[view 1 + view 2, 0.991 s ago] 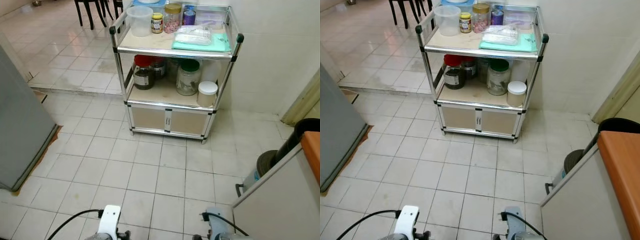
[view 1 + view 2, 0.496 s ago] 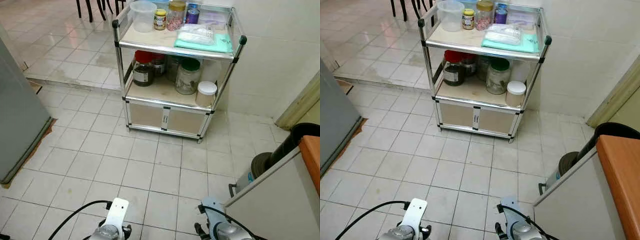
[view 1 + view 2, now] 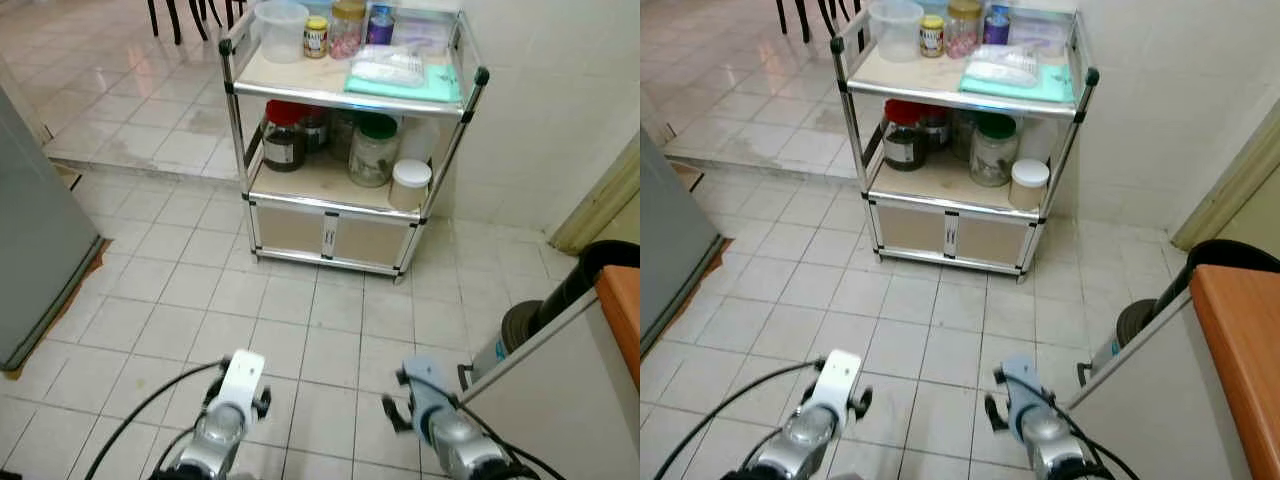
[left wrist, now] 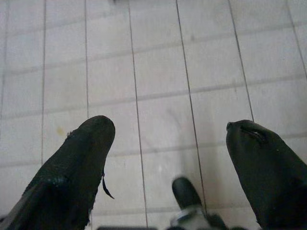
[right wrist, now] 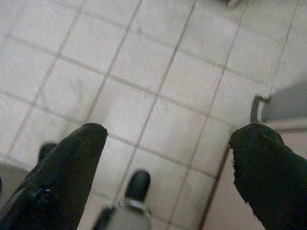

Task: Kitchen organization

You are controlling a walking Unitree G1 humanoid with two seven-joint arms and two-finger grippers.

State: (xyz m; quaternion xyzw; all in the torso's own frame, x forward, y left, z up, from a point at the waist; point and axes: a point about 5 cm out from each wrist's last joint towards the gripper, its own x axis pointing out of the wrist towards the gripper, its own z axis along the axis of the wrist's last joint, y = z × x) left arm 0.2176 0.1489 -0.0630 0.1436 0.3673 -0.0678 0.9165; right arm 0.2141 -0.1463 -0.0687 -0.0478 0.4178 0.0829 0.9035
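A metal shelf cart [image 3: 240,120] stands against the white wall ahead. Its top shelf carries a clear tub [image 3: 280,28], a yellow-lidded jar [image 3: 316,36], a jar of pink bits [image 3: 346,28] and a bag on a teal mat [image 3: 400,80]. The middle shelf holds a red-lidded jar [image 3: 284,140], a green-lidded jar [image 3: 372,150] and a white-lidded pot [image 3: 409,185]. Below are two closed doors [image 3: 330,236]. My left arm [image 3: 236,400] and right arm [image 3: 432,408] reach low over the tiled floor, well short of the cart. The left gripper [image 4: 170,128] and right gripper [image 5: 168,132] are open and hold nothing.
A grey fridge [image 3: 35,240] stands at my left. At my right is a white cabinet [image 3: 560,400] with an orange top [image 3: 622,310], and a dark round bin [image 3: 605,265] behind it. A low step [image 3: 140,165] leads to the far room, where chair legs [image 3: 190,12] stand.
Both arms have come up and forward from the bottom edge of the eye views. The camera has shifted slightly; the cart and jars stand as before.
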